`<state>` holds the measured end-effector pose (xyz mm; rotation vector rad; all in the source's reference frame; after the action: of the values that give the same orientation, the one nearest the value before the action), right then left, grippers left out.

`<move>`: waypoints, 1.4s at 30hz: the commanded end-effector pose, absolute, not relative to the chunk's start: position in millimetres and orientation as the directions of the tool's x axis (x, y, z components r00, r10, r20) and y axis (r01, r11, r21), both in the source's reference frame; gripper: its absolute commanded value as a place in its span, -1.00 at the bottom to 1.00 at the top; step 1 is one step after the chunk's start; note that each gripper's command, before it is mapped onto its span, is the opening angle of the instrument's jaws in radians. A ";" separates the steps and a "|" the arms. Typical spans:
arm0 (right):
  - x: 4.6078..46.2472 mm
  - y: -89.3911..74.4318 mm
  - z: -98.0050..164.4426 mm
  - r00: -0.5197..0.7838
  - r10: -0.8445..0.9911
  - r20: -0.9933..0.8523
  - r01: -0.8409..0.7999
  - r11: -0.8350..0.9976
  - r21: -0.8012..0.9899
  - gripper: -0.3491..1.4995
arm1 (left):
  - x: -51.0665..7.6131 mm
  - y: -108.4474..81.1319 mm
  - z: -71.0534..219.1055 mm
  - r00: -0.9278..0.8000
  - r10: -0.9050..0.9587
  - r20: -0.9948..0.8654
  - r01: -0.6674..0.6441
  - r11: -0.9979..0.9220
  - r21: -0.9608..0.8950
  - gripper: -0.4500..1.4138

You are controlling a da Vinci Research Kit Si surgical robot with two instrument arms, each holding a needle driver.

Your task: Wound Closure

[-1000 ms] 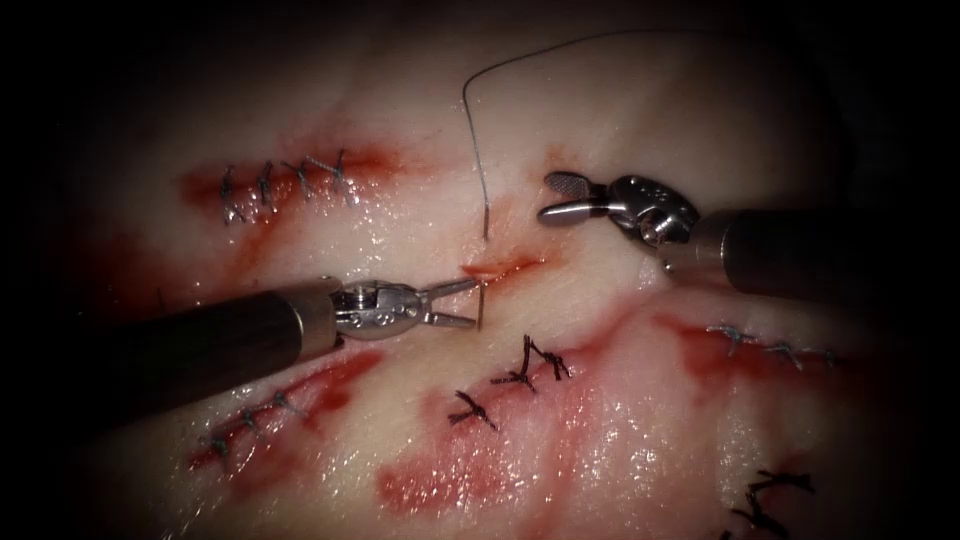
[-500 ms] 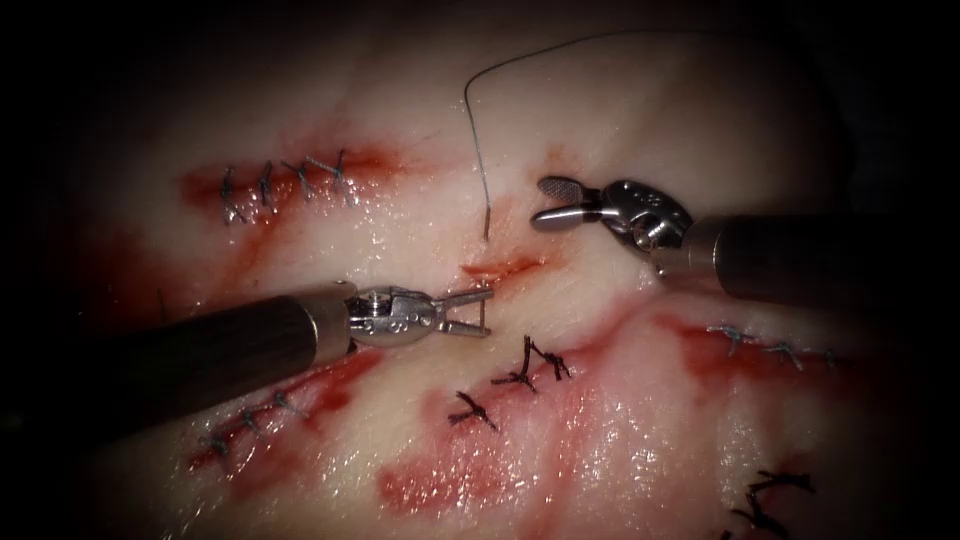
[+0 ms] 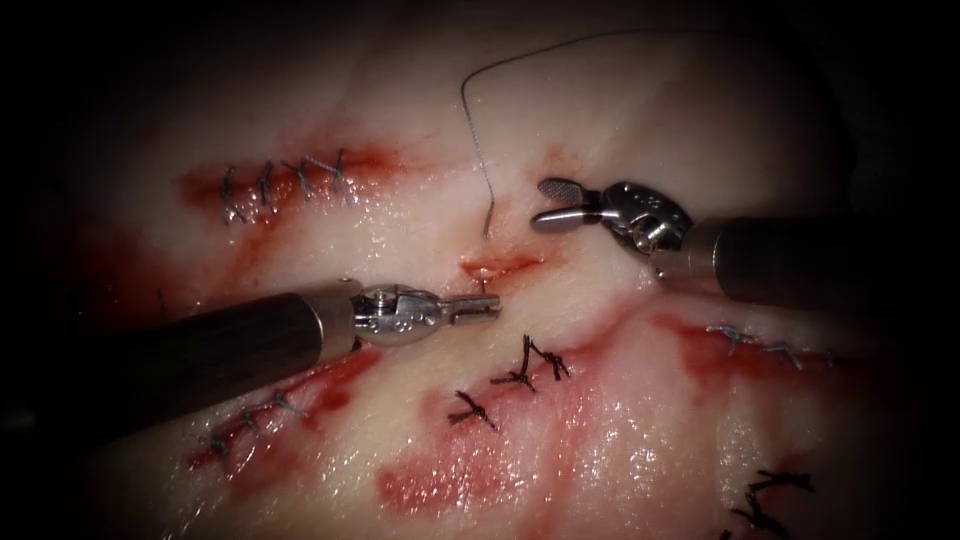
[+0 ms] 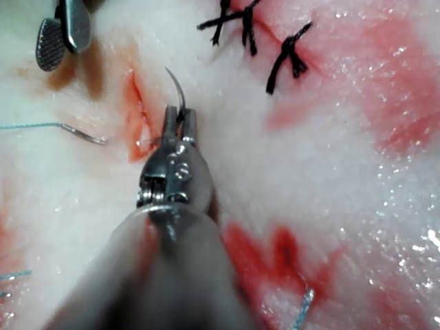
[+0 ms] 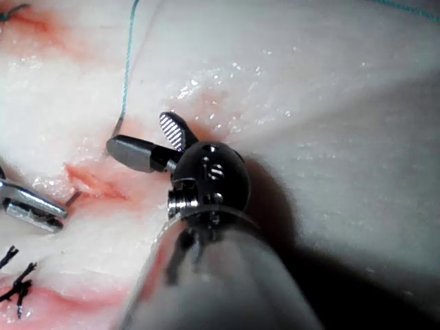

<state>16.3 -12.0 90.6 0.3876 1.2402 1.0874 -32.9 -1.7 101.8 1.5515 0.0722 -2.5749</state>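
Your left tool (image 3: 480, 308) has its jaws clamped together on the needle (image 4: 177, 88) just at the near edge of the cut (image 3: 500, 267), toward the cut's left end. The grip sits a little behind the point, and a short sharp arc stands free beyond the jaws. On the far side of the cut the needle's blunt tail lies against the tissue (image 3: 420, 230). The thread (image 3: 478, 140) runs from that tail up and away from the cut in a long loop. From this I judge that the needle spans beneath the cut, with tail on the far side and point out on the near side, though the buried part can't be seen. Your right tool (image 3: 560, 200) hovers above and to the right of the cut with its jaws apart, holding nothing and touching neither thread nor tissue. The step in hand looks like the exit of this bite, with the point secured and the body not yet out. The next move calls for following the needle's own curve away from the cut rather than pulling it straight, so the near edge doesn't tear. Watch that the thread loop beyond the cut runs free of the right tool's open jaws.
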 end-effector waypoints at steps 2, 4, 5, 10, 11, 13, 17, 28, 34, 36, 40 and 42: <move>17.2 -11.7 90.9 -0.066 0.825 -0.561 -0.447 0.479 0.756 -0.04 | -33.3 -1.5 102.0 -0.455 -0.033 -0.890 0.123 -0.992 -0.026 -1.00; 17.2 -11.6 90.8 -0.071 0.824 -0.561 -0.444 0.478 0.758 0.13 | -33.2 -1.6 101.4 -0.442 0.060 -0.895 0.089 -0.990 -0.111 -1.00; 17.2 -11.6 90.7 -0.071 0.825 -0.561 -0.444 0.477 0.758 0.20 | -33.2 -1.6 101.1 -0.434 0.092 -0.896 0.080 -0.987 -0.140 -1.00; 17.2 -11.6 90.5 -0.071 0.826 -0.559 -0.444 0.476 0.759 0.47 | -33.1 -1.3 99.0 -0.356 0.284 -0.890 0.037 -0.948 -0.317 -1.00; 17.2 -11.7 90.5 -0.071 0.826 -0.559 -0.444 0.476 0.759 0.51 | -33.1 -1.3 98.6 -0.347 0.319 -0.882 0.031 -0.936 -0.351 -1.00; 17.2 -11.8 90.4 -0.068 0.827 -0.559 -0.439 0.478 0.761 0.42 | -33.1 -1.4 97.9 -0.324 0.392 -0.861 0.025 -0.906 -0.422 -1.00; 17.3 -12.2 90.3 -0.022 0.823 -0.568 -0.366 0.522 0.770 -0.58 | -33.0 -2.0 96.2 -0.288 0.529 -0.798 0.045 -0.825 -0.563 -1.00; 17.7 -12.6 90.0 0.032 0.795 -0.606 -0.326 0.582 0.745 -1.00 | -32.4 -2.0 91.0 -0.225 0.637 -0.737 0.129 -0.730 -0.671 -1.00; 17.9 -13.0 89.7 -0.012 0.854 -0.520 -0.314 0.491 0.813 0.17 | -31.8 -1.4 89.0 -0.209 0.580 -0.787 0.134 -0.781 -0.610 -1.00; 18.1 -13.1 89.4 -0.036 0.890 -0.454 -0.309 0.423 0.852 0.40 | -31.6 -0.9 88.4 -0.199 0.489 -0.849 0.125 -0.847 -0.517 -1.00; 18.2 -12.8 88.2 -0.091 0.934 -0.345 -0.270 0.310 0.912 0.69 | -31.7 0.6 87.3 -0.191 0.301 -0.934 0.089 -0.943 -0.321 -1.00; 18.2 -12.5 87.3 -0.118 0.943 -0.312 -0.249 0.276 0.928 0.77 | -31.9 1.4 86.7 -0.172 0.214 -0.962 0.080 -0.970 -0.230 -1.00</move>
<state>17.1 -13.0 86.9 0.7436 1.2715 1.2012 -31.4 1.3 85.9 2.0718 0.3156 -2.4325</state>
